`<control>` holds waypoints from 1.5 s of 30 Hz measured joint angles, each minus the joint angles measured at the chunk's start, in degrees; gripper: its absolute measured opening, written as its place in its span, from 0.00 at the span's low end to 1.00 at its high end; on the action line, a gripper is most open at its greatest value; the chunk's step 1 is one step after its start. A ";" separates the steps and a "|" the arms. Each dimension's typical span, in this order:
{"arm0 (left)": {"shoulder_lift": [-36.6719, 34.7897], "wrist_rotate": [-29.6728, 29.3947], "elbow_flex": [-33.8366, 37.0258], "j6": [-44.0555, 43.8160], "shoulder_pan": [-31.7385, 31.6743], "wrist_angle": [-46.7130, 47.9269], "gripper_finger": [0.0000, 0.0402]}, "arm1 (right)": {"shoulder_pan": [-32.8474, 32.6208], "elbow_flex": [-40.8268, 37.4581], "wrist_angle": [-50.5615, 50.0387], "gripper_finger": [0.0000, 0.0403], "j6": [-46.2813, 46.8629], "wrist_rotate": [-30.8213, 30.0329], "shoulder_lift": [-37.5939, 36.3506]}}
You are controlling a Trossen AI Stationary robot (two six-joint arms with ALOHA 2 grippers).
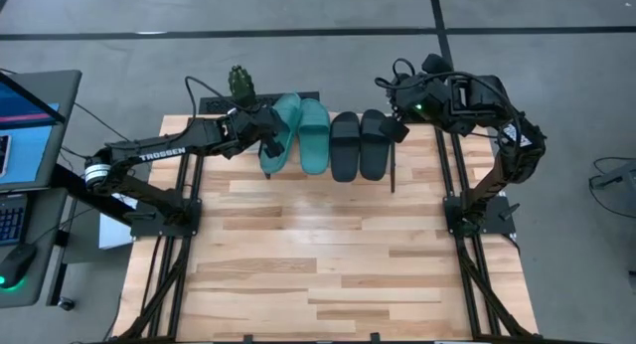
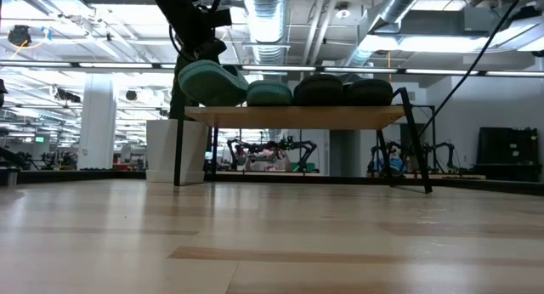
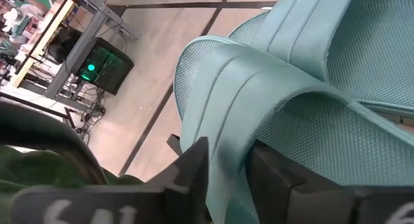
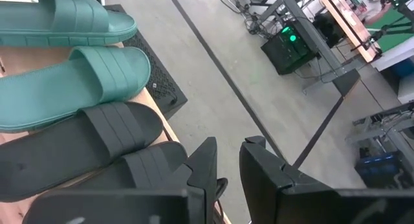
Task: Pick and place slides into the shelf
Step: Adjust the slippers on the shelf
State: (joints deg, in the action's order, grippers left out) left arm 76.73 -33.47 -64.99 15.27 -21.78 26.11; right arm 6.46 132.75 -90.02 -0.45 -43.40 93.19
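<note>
Left jaws (image 3: 223, 169) pinch the strap of the outer teal slide (image 1: 277, 133), tilted at the shelf's (image 2: 293, 116) left end. Right jaws (image 4: 226, 162) nearly together, empty, beside the black pair (image 1: 358, 143). All four slides on the shelf; only release left, I judge.

Four slides (image 1: 328, 137) on shelf (image 1: 390, 165) (left gripper (image 1: 266, 125) at outer teal).

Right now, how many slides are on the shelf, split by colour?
Teal green slides: 2, the outer one with its strap between the left gripper fingers, the other beside it.
Black slides: 2, one and its neighbour, by the right gripper.
Total: 4, all in a row on the shelf.
</note>
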 joint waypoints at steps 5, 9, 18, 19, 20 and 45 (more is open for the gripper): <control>0.01 -0.04 -0.04 -1.00 0.00 -0.06 0.34 | 0.00 0.00 0.02 0.14 0.00 0.04 0.00; 0.00 -0.51 -0.04 -1.75 0.00 -0.06 0.44 | 0.00 0.00 0.00 0.14 -0.01 1.06 0.00; 0.00 -1.70 -0.04 -2.10 0.00 0.02 0.57 | 2.05 0.00 0.01 0.14 0.51 6.57 0.00; 0.00 -1.70 -0.04 -2.11 0.00 0.02 0.57 | 2.46 0.00 0.01 0.14 0.66 7.57 0.00; 0.00 -1.70 -0.04 -2.31 0.00 0.06 0.57 | 2.94 0.00 0.09 0.14 0.87 8.89 0.00; -30.71 31.43 -0.22 -16.18 1.54 0.73 0.56 | 7.68 0.04 21.26 0.00 -6.52 44.87 17.37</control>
State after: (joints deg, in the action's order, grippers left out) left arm 46.02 -2.04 -65.21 -0.91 -20.24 26.83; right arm 14.14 132.79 -68.75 -6.97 1.48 110.56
